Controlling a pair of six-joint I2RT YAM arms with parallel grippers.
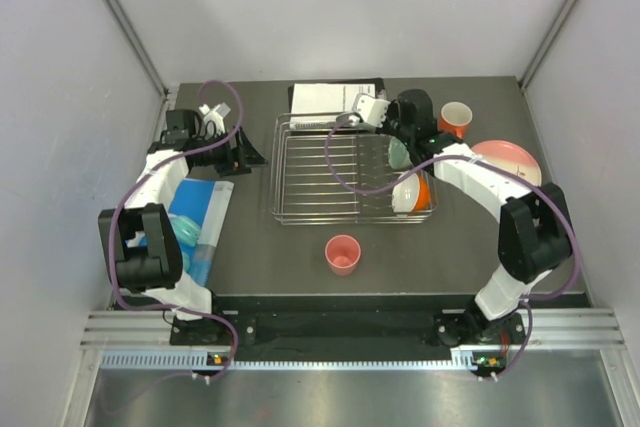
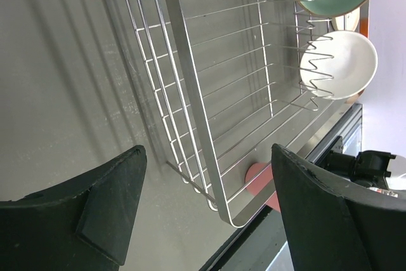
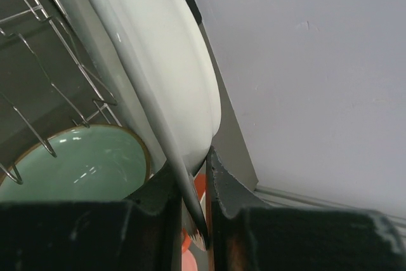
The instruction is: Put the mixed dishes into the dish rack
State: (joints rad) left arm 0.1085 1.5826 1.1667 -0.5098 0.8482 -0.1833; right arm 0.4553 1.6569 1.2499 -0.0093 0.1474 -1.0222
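Your left arm (image 1: 160, 169) and right arm (image 1: 478, 175): white shells between bulky black joints, each trailing a looped purple cable (image 1: 239, 109); your left gripper (image 2: 206, 211) shows matte black wedge fingers (image 2: 95, 214)

Showed a dark grey table (image 1: 300, 267) boxed in by plain white walls (image 1: 350, 7). Held a blue sheet (image 1: 205, 209) flat near the left edge, with small teal rounded pieces (image 1: 186, 237) lying on its near end. Carried a white printed paper (image 1: 325, 97) on a black board (image 1: 381, 85) at the far edge, near the middle. Ended at the near side in a silver metal rail (image 1: 600, 327).
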